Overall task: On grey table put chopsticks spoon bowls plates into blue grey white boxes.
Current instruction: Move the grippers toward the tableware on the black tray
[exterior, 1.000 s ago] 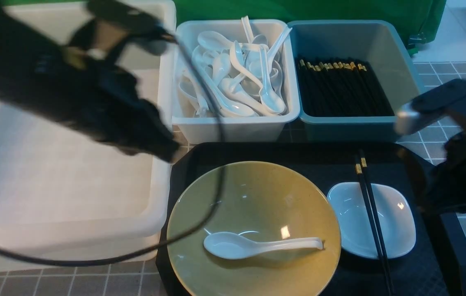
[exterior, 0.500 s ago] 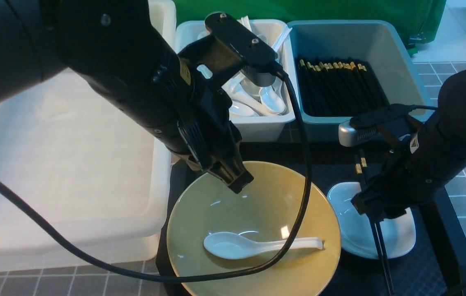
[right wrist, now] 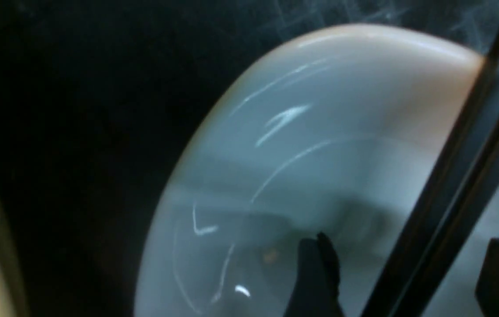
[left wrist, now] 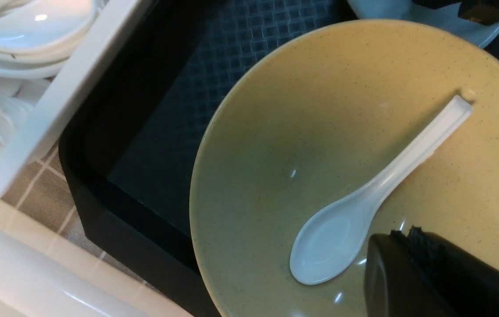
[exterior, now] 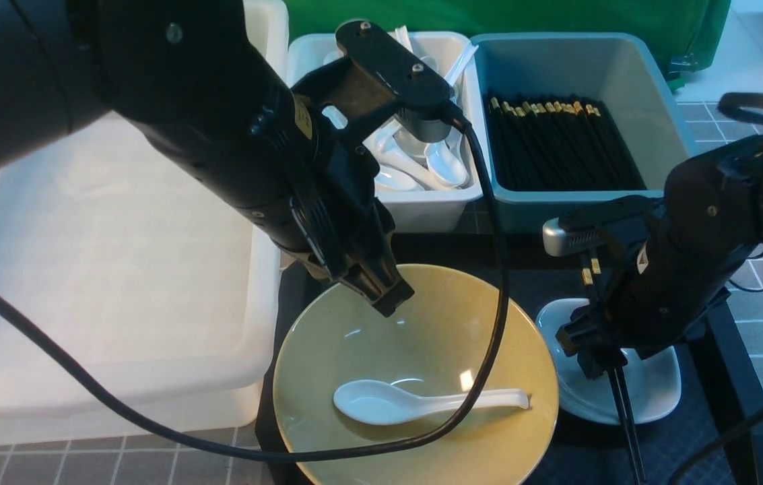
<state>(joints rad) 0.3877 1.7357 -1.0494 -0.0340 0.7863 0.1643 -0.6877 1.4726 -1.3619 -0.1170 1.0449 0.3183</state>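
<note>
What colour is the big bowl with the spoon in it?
The bowl is mustard yellow; the left wrist view shows it best.

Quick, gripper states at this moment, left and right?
Left gripper: jaws closed, empty, above the yellow bowl.
Right gripper: jaws open, straddling the chopsticks, not gripping.

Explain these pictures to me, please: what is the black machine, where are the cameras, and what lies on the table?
This is a robot with two black arms, each ending in a gripper. The wide picture looks forward from between them; the other two come from wrist cameras. On the table sits a black tray with a yellow bowl, a spoon in it, and a white dish with chopsticks across it. Near it stand a white tub, a box of spoons and a blue box of chopsticks. The left gripper, shut, hangs over the bowl. The right gripper is open around the chopsticks. Nothing is held.
</note>
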